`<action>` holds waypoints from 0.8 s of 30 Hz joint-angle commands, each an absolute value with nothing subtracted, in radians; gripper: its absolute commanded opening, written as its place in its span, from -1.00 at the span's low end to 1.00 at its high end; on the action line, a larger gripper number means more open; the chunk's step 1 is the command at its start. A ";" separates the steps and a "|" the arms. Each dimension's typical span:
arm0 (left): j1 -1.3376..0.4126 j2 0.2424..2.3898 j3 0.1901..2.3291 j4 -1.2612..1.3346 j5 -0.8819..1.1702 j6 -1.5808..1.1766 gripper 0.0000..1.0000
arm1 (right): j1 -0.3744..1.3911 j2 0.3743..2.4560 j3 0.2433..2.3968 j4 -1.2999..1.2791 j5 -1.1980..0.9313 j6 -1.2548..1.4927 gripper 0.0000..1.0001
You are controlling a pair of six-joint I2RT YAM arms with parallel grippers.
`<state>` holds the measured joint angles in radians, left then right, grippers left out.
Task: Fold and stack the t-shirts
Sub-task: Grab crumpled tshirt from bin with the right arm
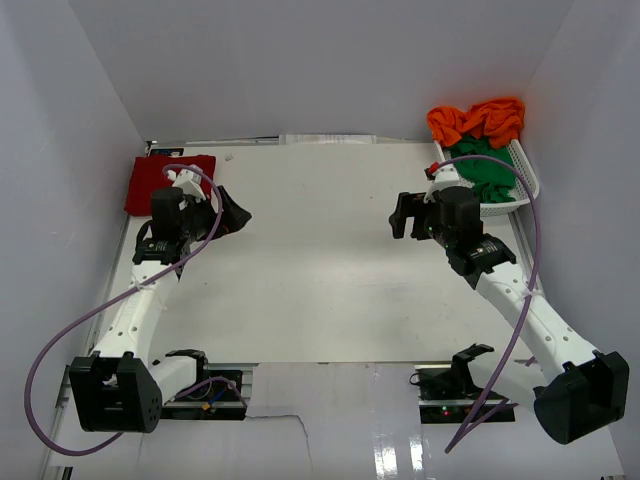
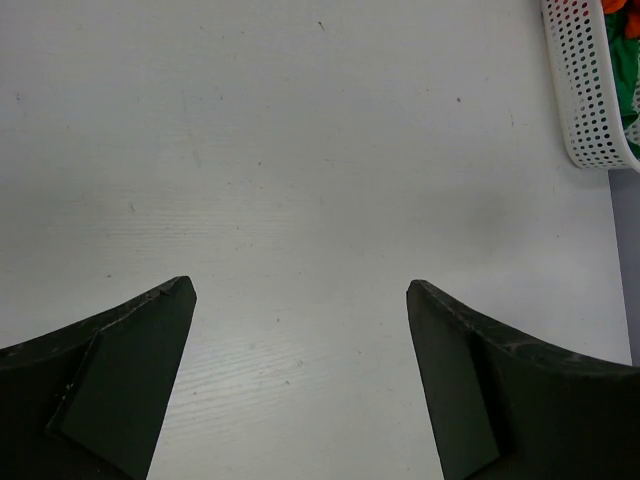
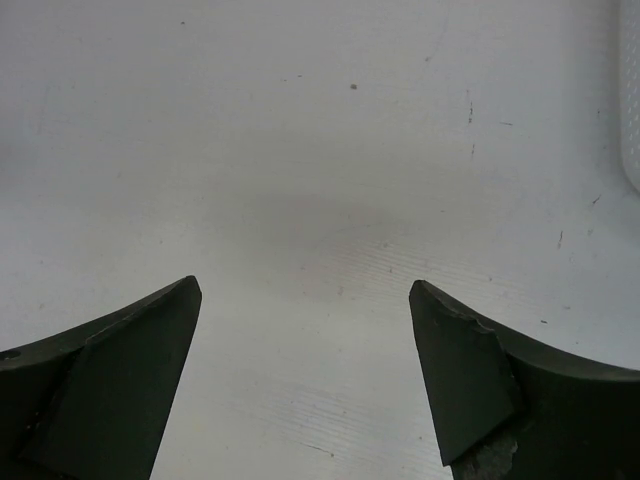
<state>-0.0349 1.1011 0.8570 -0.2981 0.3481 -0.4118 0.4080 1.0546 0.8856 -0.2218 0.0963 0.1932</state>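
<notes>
Left gripper (image 2: 300,290) and right gripper (image 3: 305,290) hang spread and empty left of the basket (image 1: 505,210), likely readying to pull its orange shirt (image 1: 478,122) or green shirt (image 1: 485,170); red shirt (image 1: 168,183) lies folded farther left.

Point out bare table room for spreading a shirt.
The table is bare across the middle, between the left gripper and right gripper. Crowded: far-left corner, the folded dark red t-shirt; far-right corner, the white mesh basket with the green t-shirt and orange t-shirt.

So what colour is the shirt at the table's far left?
The shirt is dark red; top external shows it best.
</notes>
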 commanded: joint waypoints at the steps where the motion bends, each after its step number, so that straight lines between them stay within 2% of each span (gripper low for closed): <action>1: -0.038 1.069 0.844 -0.275 0.354 -0.408 0.96 | 0.408 1.048 0.902 -0.206 0.100 0.175 0.80; 6: -0.038 1.077 0.850 -0.275 0.351 -0.411 0.96 | 0.399 1.178 0.994 -0.222 0.196 0.172 0.80; 7: -0.038 1.083 0.851 -0.275 0.353 -0.414 0.96 | 0.364 1.269 1.030 -0.225 0.216 0.172 0.80; 13: -0.038 1.075 0.847 -0.276 0.348 -0.408 0.96 | 0.183 1.668 1.478 -0.347 0.250 0.242 0.80; 17: -0.038 1.068 0.845 -0.278 0.342 -0.403 0.96 | 0.115 1.888 1.734 -0.382 0.293 0.258 0.80; 22: -0.038 1.085 0.848 -0.279 0.345 -0.403 0.96 | 0.032 2.220 2.153 -0.454 0.276 0.275 0.80; 24: -0.038 1.086 0.850 -0.279 0.344 -0.403 0.96 | 0.020 2.290 2.276 -0.449 0.288 0.264 0.80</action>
